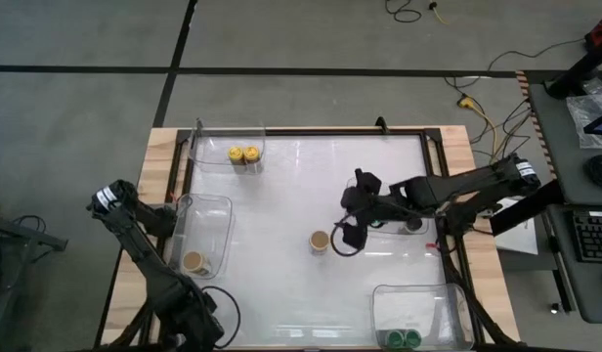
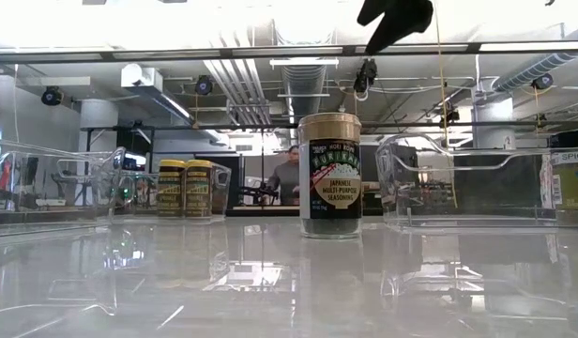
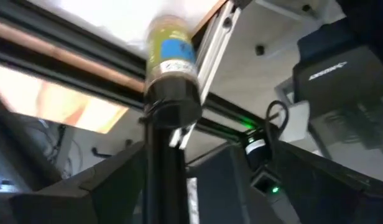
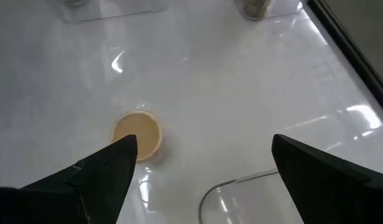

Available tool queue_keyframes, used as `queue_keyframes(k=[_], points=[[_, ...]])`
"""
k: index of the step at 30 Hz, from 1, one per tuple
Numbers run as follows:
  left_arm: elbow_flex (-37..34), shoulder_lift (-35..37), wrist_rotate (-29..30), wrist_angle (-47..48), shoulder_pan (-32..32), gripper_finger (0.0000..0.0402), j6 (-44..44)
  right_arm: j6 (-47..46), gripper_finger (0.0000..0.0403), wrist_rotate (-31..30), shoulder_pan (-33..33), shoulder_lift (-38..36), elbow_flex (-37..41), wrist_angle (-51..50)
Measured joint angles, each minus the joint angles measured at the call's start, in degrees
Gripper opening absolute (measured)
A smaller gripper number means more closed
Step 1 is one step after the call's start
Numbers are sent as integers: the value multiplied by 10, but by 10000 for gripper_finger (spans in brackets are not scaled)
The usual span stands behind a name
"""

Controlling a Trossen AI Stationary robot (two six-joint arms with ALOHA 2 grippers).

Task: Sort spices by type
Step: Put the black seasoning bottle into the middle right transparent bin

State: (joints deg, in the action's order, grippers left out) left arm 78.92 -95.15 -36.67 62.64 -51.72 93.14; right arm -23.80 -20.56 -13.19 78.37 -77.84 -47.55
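Note:
A spice jar with a tan lid stands upright on the white table top, near the middle; it also shows in the low view and the right wrist view. My right gripper hangs open above the table, just right of this jar and higher than its lid, touching nothing. Two yellow-lidded jars stand in the far-left tray. One tan-lidded jar stands in the left tray. Two green-lidded jars stand in the near-right tray. My left gripper waits open over the table's near-left corner.
Four clear plastic trays sit on the table: far left, left, right and near right. The wide middle of the table around the standing jar is bare white surface. Cables and a desk lie off the right edge.

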Motion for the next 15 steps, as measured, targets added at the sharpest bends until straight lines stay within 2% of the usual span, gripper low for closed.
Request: queue_keyframes(k=[9,15], points=[[-87,2,-72,-101,-1,330,68,-16,364,-5,-12,0,1,13],[-103,-1,-86,-104,0,330,78,1,364,-4,-12,0,2,17]])
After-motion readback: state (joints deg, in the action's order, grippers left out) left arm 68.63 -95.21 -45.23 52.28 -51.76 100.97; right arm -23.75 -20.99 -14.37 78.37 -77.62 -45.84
